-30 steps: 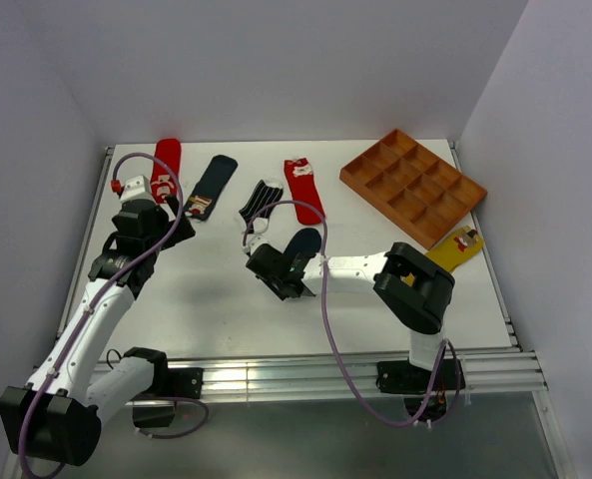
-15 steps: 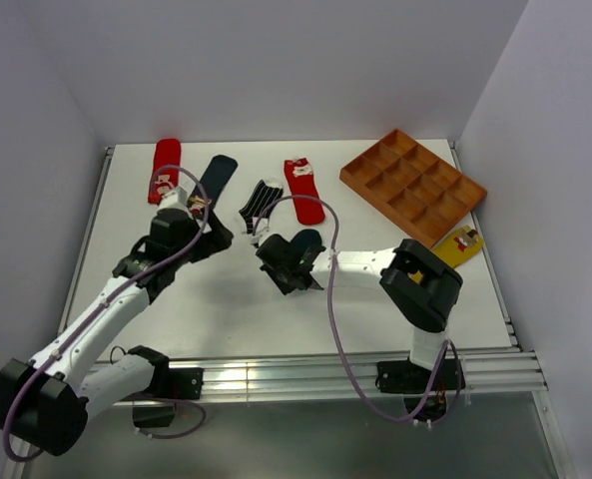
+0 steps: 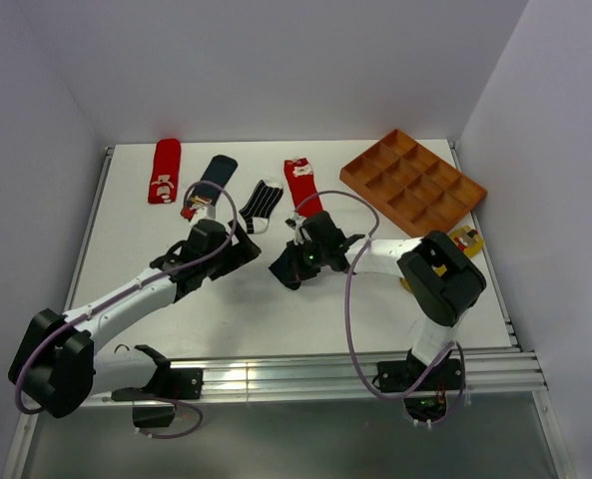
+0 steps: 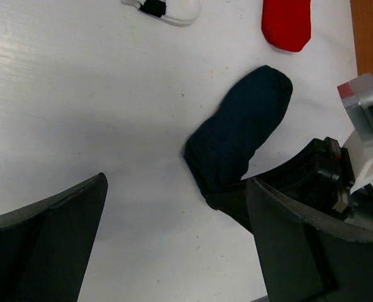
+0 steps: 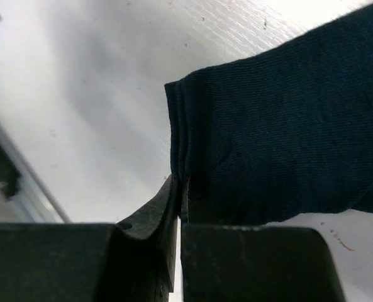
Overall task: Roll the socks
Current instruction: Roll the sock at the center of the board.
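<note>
A plain navy sock [image 4: 243, 135] lies flat mid-table, and my right gripper [image 5: 180, 195] is shut on the edge of its near end [image 5: 280, 119]. My left gripper [image 4: 173, 251] is open, low over bare table just left of that sock, with nothing between its fingers. In the top view the left gripper [image 3: 244, 249] and the right gripper [image 3: 284, 269] sit close together. Along the back lie a red sock [image 3: 164, 170], a navy sock with a patch [image 3: 206, 185], a striped sock [image 3: 261, 203] and another red sock [image 3: 302, 185]. A mustard sock [image 3: 465, 239] peeks out behind the right arm.
An orange compartment tray [image 3: 412, 185] stands at the back right. White walls close the table at the back and sides. A purple cable loops above each arm.
The right gripper has shut on the navy sock's end. The left arm has swung from the back left toward the centre, ending beside the sock.
</note>
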`<act>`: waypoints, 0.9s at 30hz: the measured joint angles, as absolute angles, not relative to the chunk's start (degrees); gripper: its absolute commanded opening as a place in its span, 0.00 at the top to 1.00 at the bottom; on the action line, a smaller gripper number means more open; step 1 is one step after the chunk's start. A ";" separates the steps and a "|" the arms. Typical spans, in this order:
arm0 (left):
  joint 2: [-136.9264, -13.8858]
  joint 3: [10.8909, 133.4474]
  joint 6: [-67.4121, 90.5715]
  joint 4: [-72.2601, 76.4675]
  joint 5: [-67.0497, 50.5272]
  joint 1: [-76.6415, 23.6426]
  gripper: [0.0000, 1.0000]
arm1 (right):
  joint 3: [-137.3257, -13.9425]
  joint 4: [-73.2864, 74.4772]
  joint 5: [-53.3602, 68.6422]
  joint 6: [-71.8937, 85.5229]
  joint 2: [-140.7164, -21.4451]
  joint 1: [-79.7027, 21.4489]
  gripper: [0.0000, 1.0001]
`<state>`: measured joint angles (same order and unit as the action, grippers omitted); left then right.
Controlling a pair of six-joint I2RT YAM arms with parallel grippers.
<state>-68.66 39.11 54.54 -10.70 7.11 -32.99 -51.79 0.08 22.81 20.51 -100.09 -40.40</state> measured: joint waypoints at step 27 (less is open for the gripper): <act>-80.99 38.13 57.63 -6.72 7.27 -35.73 0.27 | -46.76 -18.44 49.12 39.66 -111.04 -27.92 1.00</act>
